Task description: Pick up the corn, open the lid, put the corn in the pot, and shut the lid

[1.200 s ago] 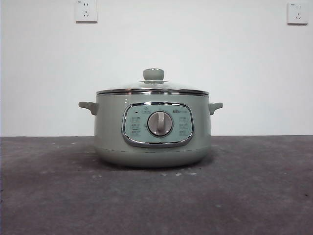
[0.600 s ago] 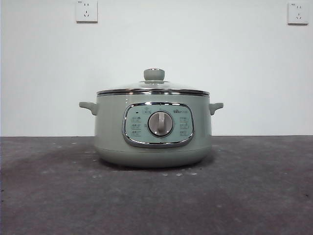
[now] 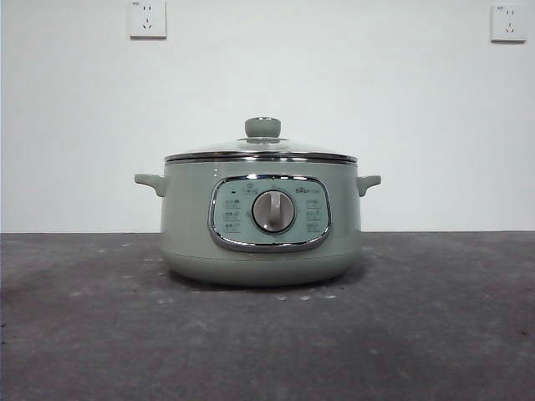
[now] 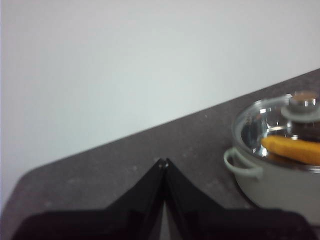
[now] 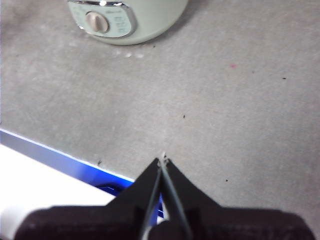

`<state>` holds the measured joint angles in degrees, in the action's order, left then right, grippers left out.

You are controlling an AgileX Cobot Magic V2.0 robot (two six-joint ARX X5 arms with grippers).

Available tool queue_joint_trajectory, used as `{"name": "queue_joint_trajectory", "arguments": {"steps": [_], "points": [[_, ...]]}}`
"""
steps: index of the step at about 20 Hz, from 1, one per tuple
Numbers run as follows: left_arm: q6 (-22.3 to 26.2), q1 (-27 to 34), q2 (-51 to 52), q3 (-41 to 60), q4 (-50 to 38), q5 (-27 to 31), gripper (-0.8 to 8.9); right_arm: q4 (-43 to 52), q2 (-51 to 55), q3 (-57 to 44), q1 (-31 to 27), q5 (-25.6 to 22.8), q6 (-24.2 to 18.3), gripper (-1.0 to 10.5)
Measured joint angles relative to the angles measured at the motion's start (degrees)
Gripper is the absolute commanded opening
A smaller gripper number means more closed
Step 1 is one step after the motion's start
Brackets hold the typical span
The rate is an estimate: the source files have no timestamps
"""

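The sage-green pot (image 3: 261,221) stands on the dark grey desk (image 3: 435,334) away from its edges, with the glass lid (image 3: 261,150) seated on its rim and the corn (image 4: 294,148) lying inside, visible through the glass in the left wrist view. The left gripper (image 4: 163,162) hovers beside the pot, jaws pressed together and empty. The right gripper (image 5: 162,161), also closed on nothing, hangs near the desk's front edge, well apart from the pot.

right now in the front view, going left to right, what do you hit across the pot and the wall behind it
Left wall socket → pot's left handle → dial on the pot, with the lid knob above it → pot's right handle → right wall socket.
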<state>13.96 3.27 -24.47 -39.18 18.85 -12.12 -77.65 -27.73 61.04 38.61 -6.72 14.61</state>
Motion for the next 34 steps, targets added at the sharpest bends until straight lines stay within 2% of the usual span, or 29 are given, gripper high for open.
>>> {"name": "queue_joint_trajectory", "arguments": {"steps": [3, 5, 11, 17, 34], "points": [[-3.2, 0.0, 8.1, 14.6, -7.1, 0.0, -0.03, 0.0, 0.0, 0.0, 0.0, -0.3, 0.0, 0.0], [-5.1, 0.0, 13.0, 22.2, -7.7, 0.0, -0.03, 0.0, 0.0, 0.0, 0.0, -0.6, 0.0, 0.0], [-8.1, 0.0, 23.9, 32.3, -6.6, 0.0, -0.03, 0.0, 0.0, 0.0, 0.0, -0.8, 0.0, 0.0], [-10.2, 0.0, 24.1, 37.1, -6.4, 0.0, -0.03, 0.0, 0.0, 0.0, 0.0, -0.8, 0.0, 0.0], [-11.0, 0.0, 23.6, 37.2, -7.0, -0.1, -0.03, 0.0, 0.0, 0.0, 0.0, -1.4, 0.0, 0.0]]}}
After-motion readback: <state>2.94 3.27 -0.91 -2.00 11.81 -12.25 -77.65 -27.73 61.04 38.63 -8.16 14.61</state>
